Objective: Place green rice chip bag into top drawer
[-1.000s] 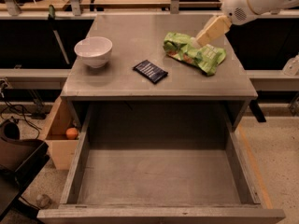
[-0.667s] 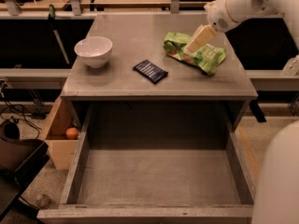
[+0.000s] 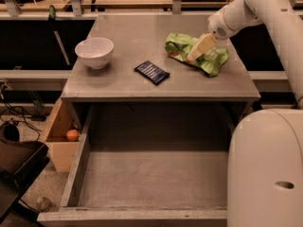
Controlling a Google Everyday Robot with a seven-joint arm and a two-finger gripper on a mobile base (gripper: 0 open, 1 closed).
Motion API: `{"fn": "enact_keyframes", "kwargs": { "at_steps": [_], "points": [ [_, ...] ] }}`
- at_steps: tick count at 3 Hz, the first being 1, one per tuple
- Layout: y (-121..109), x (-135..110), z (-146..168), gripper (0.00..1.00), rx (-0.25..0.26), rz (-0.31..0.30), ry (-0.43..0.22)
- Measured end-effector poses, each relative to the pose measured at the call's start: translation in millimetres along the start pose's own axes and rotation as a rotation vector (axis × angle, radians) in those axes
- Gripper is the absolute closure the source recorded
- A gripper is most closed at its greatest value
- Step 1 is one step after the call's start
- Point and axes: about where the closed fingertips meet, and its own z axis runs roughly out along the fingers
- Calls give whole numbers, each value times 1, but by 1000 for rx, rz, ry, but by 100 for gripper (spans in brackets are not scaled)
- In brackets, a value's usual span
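Bag: crumpled light-green foil with orange-red patches, lying on the right of the grey table.
Gripper: tan and blunt, tilted over the bag's middle (how far open, or any hold, cannot be told).
Drawer: open below the tabletop; grey wood, thick walls, bare matte bottom.
Bowl: white, round, smooth, at left.
Packet: flat, dark blue, between bowl and bag.

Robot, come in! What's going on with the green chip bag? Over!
Gripper on the green rice chip bag, table far right. Bag not lifted; top drawer open. Blue packet, white bowl off to the side, not blocking.
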Motion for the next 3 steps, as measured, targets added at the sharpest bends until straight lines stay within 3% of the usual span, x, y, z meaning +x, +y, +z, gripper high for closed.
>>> {"fn": "enact_keyframes", "kwargs": {
  "at_steps": [1,3],
  "points": [
    [1,23,9,16,-16,46,64],
    [4,27,17,62,-30,54,76]
  ]
}}
